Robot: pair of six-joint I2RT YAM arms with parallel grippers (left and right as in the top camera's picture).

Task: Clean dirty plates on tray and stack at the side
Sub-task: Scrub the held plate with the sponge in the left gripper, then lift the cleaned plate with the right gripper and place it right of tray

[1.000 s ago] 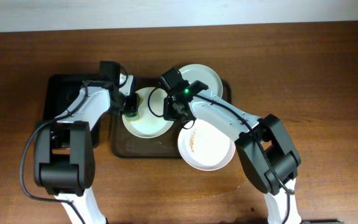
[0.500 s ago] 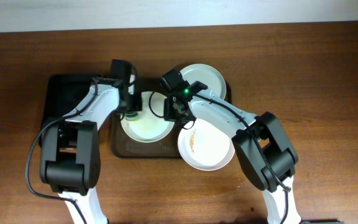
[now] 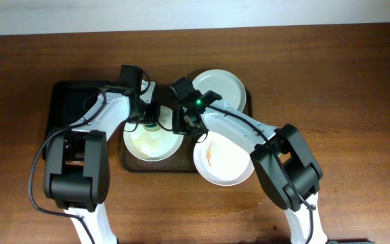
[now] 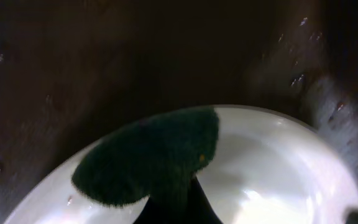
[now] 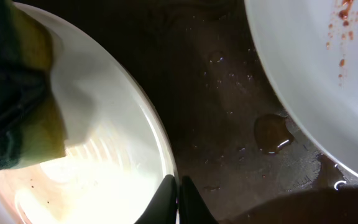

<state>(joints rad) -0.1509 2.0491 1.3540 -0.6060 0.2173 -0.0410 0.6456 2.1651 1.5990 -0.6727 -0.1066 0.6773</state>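
The dark brown tray [image 3: 133,165] holds three white plates. My left gripper [image 3: 150,122] is shut on a green and yellow sponge [image 3: 152,127] and presses it on the left plate [image 3: 143,144]. In the left wrist view the sponge [image 4: 148,155] lies on that plate [image 4: 278,180]. My right gripper [image 3: 185,130] is shut on this plate's right rim, and its fingers [image 5: 178,193] pinch the rim [image 5: 157,143]. A second plate [image 3: 230,166] with an orange smear overhangs the tray's front right. A third plate [image 3: 222,87] sits at the back right.
A black box-like holder stands left of the brown tray. The brown tray's floor [image 5: 229,124] is wet, with a brown puddle [image 5: 272,134]. A plate with orange specks [image 5: 328,56] fills the top right of the right wrist view.
The left plate has slid toward the tray's front left with my right gripper on its rim. My left gripper has kept the sponge in about the same place.
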